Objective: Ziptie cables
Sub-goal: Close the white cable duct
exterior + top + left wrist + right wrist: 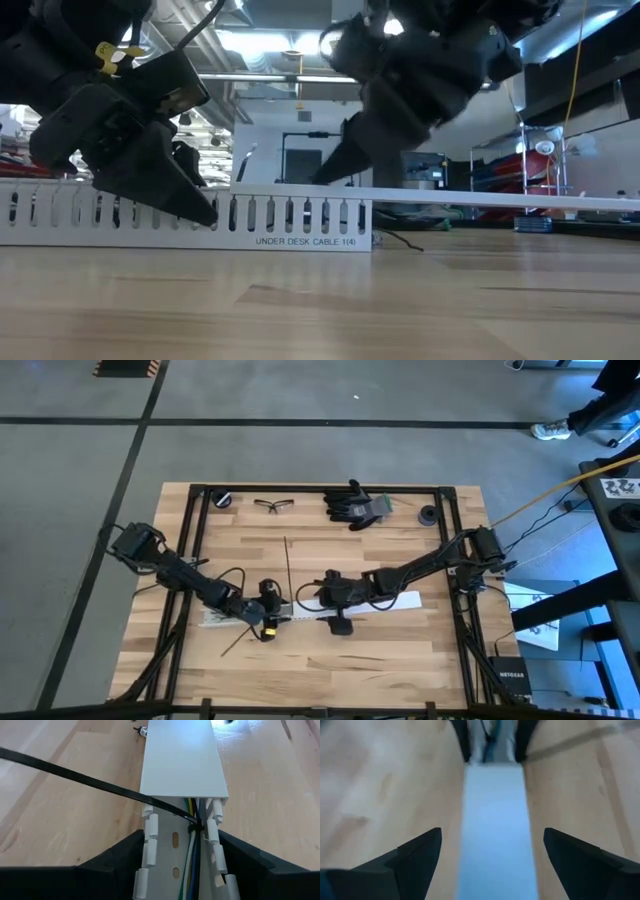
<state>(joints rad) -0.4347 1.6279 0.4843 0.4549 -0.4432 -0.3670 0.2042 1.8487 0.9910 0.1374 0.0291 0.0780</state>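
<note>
Black fingers of the left gripper (pixel 180 870) straddle the white slotted rail (pixel 165 865), one on each side, close to its walls; whether they press it I cannot tell. Between them the cables (pixel 192 855) lie inside the rail's channel, running lengthwise along it and passing under the flat white cover (pixel 182 760) farther on. A black zip tie (pixel 90 782) wraps the bundle just at the cover's edge, its long tail slanting away over the wooden desk (pixel 65 820). The right gripper (pixel 490 865) hangs released, jaws wide apart, above the cover's other stretch. From above, rail and cover lie across the desk, left to right. Gloves (pixel 352 504) and glasses (pixel 274 506) sit near the far edge.
</note>
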